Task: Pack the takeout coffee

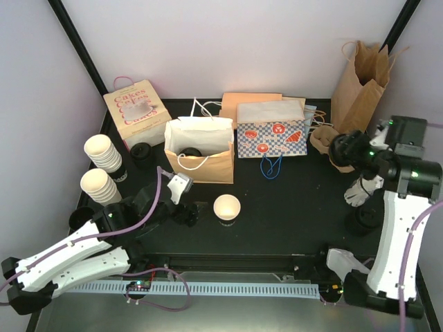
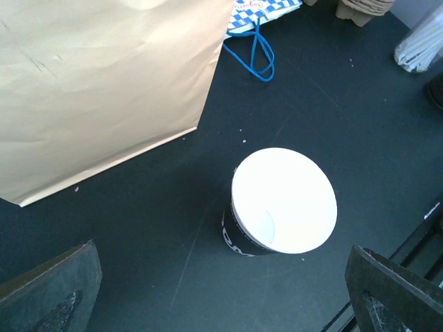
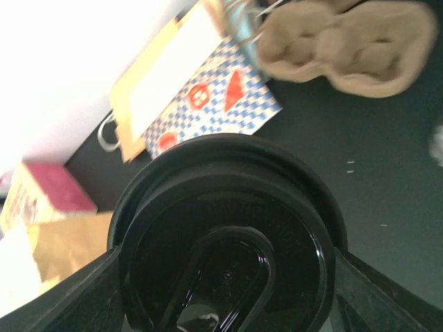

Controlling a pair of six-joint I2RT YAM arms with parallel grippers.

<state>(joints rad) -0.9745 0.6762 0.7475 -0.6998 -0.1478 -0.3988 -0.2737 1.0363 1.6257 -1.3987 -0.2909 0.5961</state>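
Right gripper (image 3: pixel 228 287) is closed on a black lid (image 3: pixel 221 207), which is pinched at its rim from both sides and held above the table (image 3: pixel 387 173), near a cardboard cup tray (image 3: pixel 346 41). Left gripper (image 2: pixel 221 301) is spread wide, low and just short of the cup (image 2: pixel 284 200). The cup is seen upright and lidless on the table, in front of a brown paper bag (image 2: pixel 104 90) and apart from it.
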